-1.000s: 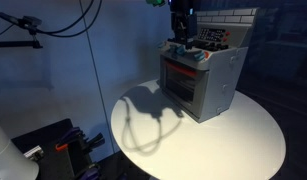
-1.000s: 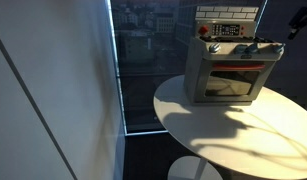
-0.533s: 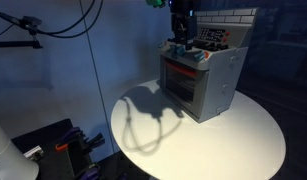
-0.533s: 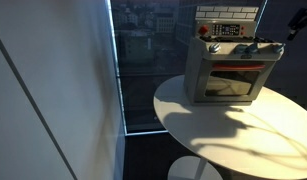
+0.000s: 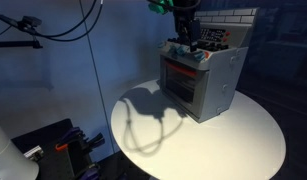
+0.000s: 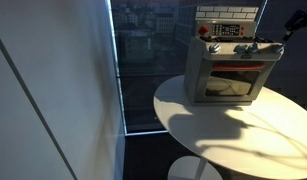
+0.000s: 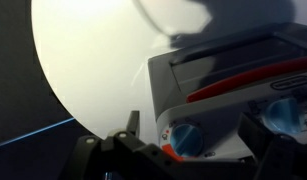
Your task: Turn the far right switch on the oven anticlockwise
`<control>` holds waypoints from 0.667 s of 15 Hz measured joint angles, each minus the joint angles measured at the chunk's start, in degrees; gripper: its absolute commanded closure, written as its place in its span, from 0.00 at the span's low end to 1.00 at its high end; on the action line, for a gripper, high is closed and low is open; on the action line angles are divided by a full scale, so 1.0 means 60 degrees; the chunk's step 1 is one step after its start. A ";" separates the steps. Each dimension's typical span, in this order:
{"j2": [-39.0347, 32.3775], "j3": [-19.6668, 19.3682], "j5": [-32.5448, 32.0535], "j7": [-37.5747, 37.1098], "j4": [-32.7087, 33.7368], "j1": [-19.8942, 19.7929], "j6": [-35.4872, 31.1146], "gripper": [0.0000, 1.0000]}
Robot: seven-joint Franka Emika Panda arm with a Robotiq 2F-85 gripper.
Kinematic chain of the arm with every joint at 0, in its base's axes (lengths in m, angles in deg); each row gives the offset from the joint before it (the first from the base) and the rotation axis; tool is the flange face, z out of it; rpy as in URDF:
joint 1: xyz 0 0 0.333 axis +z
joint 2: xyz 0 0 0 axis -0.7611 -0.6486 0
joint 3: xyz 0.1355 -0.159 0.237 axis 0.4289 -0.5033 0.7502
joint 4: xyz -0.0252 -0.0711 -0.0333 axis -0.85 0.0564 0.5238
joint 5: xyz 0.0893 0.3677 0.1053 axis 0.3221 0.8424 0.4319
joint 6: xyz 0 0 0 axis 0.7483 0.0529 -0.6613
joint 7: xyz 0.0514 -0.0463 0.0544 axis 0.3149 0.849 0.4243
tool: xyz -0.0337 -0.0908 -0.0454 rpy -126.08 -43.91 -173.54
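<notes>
The grey toy oven (image 5: 205, 82) (image 6: 231, 70) stands on the round white table (image 5: 223, 140). Its row of light-blue knobs runs along the top front edge. My gripper (image 5: 183, 38) hangs just above the row's right end and is mostly cut off at the frame edge in an exterior view (image 6: 293, 22). In the wrist view the far right switch (image 7: 185, 136) sits at the oven's corner between my open fingers (image 7: 198, 130). The fingers stand apart from it on either side. A neighbouring blue knob (image 7: 289, 114) shows beside it.
The oven sits toward the table's back. The bare table top (image 6: 243, 125) spreads in front of it. A window wall (image 6: 143, 60) stands beside the table. Cables and a stand (image 5: 33, 30) hang at one side.
My gripper has shifted slightly above the oven's right end and tilted a little. The oven has not moved.
</notes>
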 measured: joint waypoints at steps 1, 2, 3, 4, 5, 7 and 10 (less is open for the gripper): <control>-0.0002 -0.0002 0.0000 -0.0041 -0.0095 0.0000 -0.0258 0.00; -0.0003 -0.0003 0.0004 -0.0084 -0.0189 0.0000 -0.0495 0.00; -0.0009 -0.0005 0.0013 -0.0115 -0.0287 0.0000 -0.0737 0.00; -0.0016 -0.0007 0.0035 -0.0132 -0.0377 -0.0001 -0.0966 0.00; -0.0019 -0.0008 0.0081 -0.0137 -0.0474 0.0000 -0.1201 0.00; -0.0054 -0.0008 0.0244 -0.0138 -0.0621 0.0000 -0.1600 0.00; -0.0179 -0.0008 0.0624 -0.0138 -0.0759 0.0000 -0.2148 0.00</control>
